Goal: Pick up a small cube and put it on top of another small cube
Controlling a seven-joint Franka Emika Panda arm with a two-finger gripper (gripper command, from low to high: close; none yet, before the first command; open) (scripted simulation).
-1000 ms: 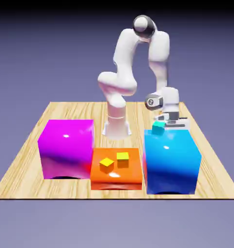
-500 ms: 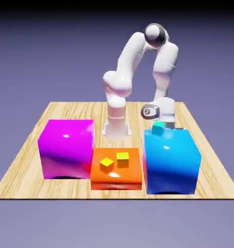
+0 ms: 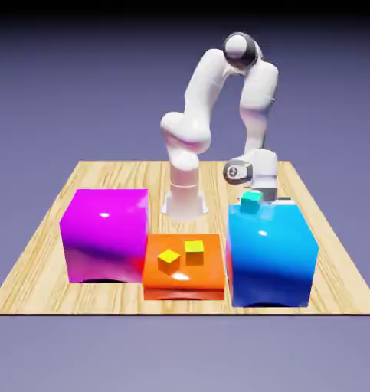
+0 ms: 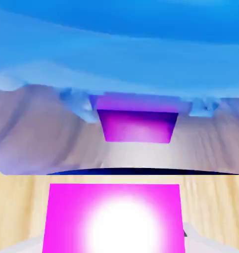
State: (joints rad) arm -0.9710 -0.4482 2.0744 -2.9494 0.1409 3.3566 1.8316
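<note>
The pincer (image 3: 269,197), low behind the big blue block (image 3: 270,253), is clamped on the small magenta cube (image 4: 115,217) near the worktop (image 3: 50,230), so lifting and stacking remain.

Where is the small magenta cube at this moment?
In the hand view, the small magenta cube fills the bottom middle between the gripper's tips, mirrored in the big blue block; the exterior view hides it behind that block.

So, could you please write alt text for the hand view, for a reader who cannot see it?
A small glossy magenta cube fills the bottom middle of the picture, between the closed gripper's finger tips on the wooden table. Behind it a large shiny blue block mirrors the cube and the wood.
</note>
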